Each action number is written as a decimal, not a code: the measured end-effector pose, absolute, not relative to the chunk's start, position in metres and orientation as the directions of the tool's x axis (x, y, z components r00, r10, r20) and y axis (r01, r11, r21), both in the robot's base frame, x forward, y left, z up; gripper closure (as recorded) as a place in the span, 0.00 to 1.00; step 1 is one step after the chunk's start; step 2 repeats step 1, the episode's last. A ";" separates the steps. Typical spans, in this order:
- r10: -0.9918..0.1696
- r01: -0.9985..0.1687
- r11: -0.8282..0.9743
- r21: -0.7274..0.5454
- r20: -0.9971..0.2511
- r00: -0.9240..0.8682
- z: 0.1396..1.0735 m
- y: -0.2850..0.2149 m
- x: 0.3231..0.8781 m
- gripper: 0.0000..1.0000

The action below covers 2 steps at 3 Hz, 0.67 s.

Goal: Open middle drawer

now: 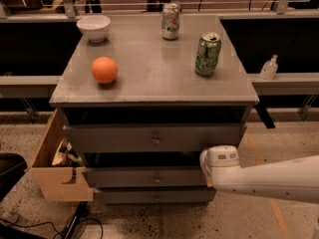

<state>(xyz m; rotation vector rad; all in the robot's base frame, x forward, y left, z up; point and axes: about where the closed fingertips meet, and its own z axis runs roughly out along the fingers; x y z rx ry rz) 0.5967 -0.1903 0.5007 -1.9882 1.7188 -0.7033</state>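
The grey cabinet [149, 91] has three stacked drawers. The middle drawer [129, 177] is the second grey front, with a small round knob [157, 179]. The taller top drawer [109, 138] is above it and the thin bottom drawer [129, 196] below. My white arm [269, 179] comes in from the right. Its gripper [208, 169] is at the right end of the middle drawer front, well to the right of the knob. The arm's rounded end hides the fingers.
On the cabinet top are an orange [104, 69], a white bowl [93, 27], a green can [207, 54] and a silver can [170, 21]. A cardboard box [50, 168] with clutter stands against the cabinet's left side. A soap bottle [269, 67] is on the right ledge. Cables [45, 227] lie on the floor.
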 end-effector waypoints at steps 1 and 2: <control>-0.989 -0.777 -0.149 -0.611 0.103 0.109 0.501 -0.190 0.597 0.00; -0.989 -0.777 -0.149 -0.611 0.103 0.109 0.501 -0.190 0.597 0.00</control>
